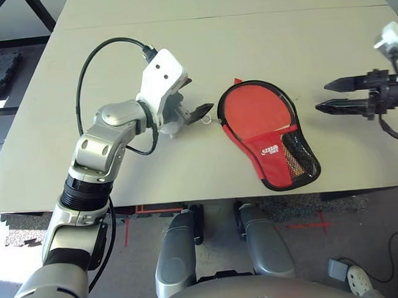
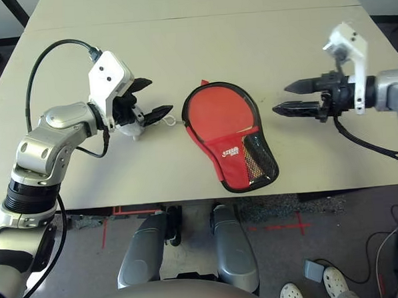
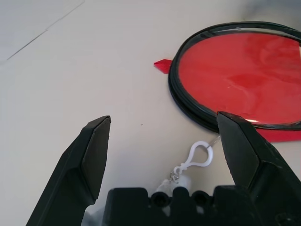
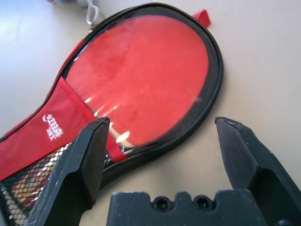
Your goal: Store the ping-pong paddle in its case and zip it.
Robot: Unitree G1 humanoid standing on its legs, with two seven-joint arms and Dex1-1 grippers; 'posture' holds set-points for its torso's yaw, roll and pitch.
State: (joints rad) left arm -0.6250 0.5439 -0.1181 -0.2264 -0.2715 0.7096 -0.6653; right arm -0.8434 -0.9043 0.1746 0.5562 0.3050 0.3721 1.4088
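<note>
Both our claws, left (image 2: 145,98) and right (image 2: 286,98), gape empty flanking the case (image 2: 228,135), paddle (image 4: 141,75) inside; next, we should pin fabric and pull the zipper steadily.

Red case (image 1: 269,142) with black edging, white logo, beige table (image 1: 247,46)

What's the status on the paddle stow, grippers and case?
Left gripper open, empty; right gripper open, empty. Red fabric paddle-shaped case flat on table, red-faced round paddle inside. White clip charm beside the case, nothing blocking.
</note>
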